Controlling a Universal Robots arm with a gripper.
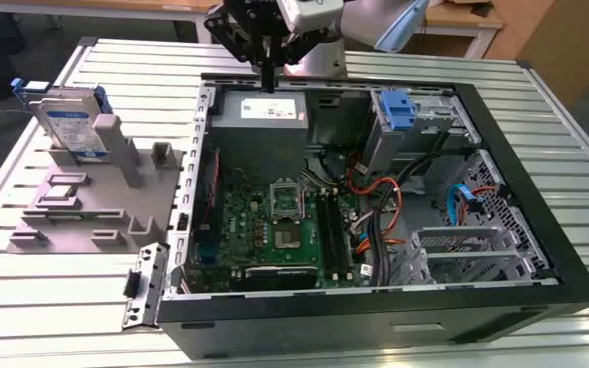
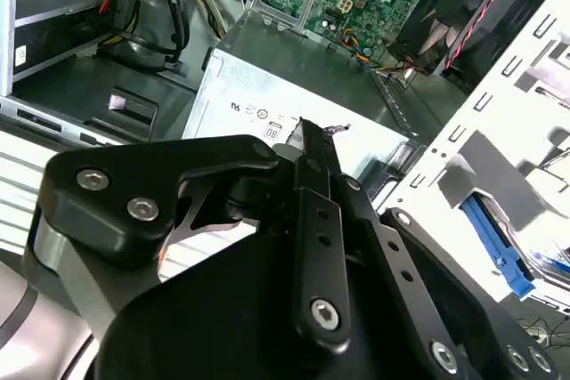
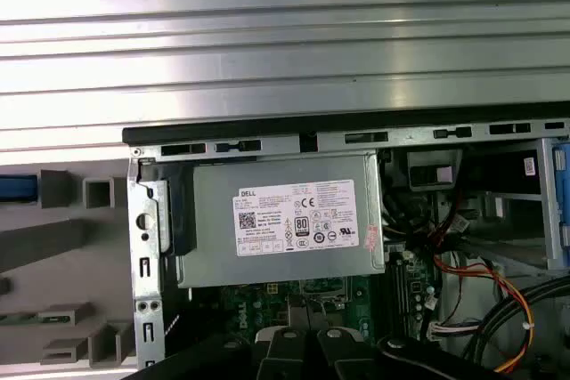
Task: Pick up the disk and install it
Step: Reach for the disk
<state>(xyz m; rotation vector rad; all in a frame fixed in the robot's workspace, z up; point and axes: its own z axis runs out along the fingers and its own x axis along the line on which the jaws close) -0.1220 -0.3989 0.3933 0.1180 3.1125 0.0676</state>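
Observation:
The disk (image 1: pixel 74 126), silver with a blue-and-white label and blue rails, stands upright in a grey holder (image 1: pixel 90 199) on the table, at the exterior view's left. My gripper (image 1: pixel 267 83) hangs far from it, over the back edge of the open computer case (image 1: pixel 376 307). It sits just above the grey power-supply box (image 1: pixel 258 111). Its black fingers are pressed together with nothing between them. In both wrist views the shut gripper (image 2: pixel 303 126) (image 3: pixel 307 337) points at the power-supply box (image 3: pixel 285 220).
Inside the case lie the green motherboard (image 1: pixel 284 222), orange and black cables (image 1: pixel 382 207), a bay with a blue bracket (image 1: pixel 397 107) and a metal drive cage (image 1: pixel 459 249). The ribbed metal table (image 1: pixel 540 100) surrounds the case.

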